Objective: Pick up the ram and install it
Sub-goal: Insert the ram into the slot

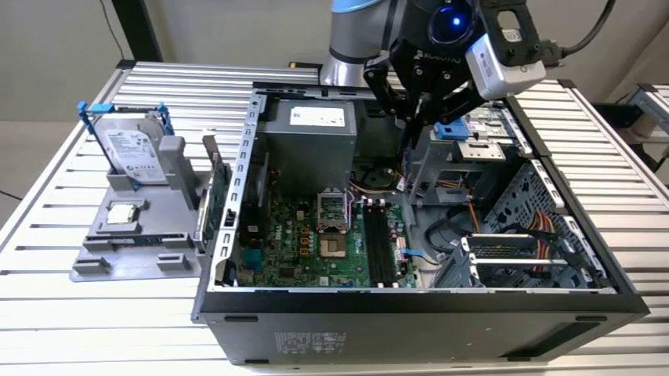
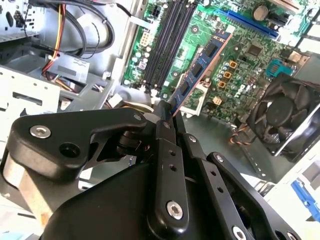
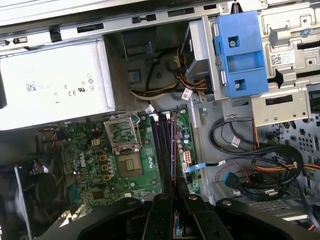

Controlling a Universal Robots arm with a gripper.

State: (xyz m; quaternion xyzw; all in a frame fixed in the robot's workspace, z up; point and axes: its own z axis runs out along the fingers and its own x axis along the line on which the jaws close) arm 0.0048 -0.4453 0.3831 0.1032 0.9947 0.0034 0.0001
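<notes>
Above the open black computer case (image 1: 418, 301) on the slatted metal bench (image 1: 63, 313), the black two-fingered gripper (image 1: 410, 117) hangs over the green motherboard (image 1: 313, 243), near the case's rear wall.

Step in hand, as judged: the pick-up is done and the carry toward the slots is under way; installation has not begun. The long, thin blue-green ram stick with its row of dark chips (image 2: 202, 67) is clear of the board, not seated.

Jaws: drawn narrow and clamped on one end of the ram stick, as the second wrist view shows; the stick projects beyond the fingertips over the motherboard. In the exterior view the stick hangs edge-on below the fingers.

Landmark: the long black memory slots (image 3: 164, 145) run beside the square silver processor socket (image 3: 122, 137). In the first wrist view the slots lie ahead of the fingers, roughly in line with them.

Requirement for the next move, as judged: the stick's lower edge must be set parallel to one slot, centred over it, then pressed straight down.
</notes>
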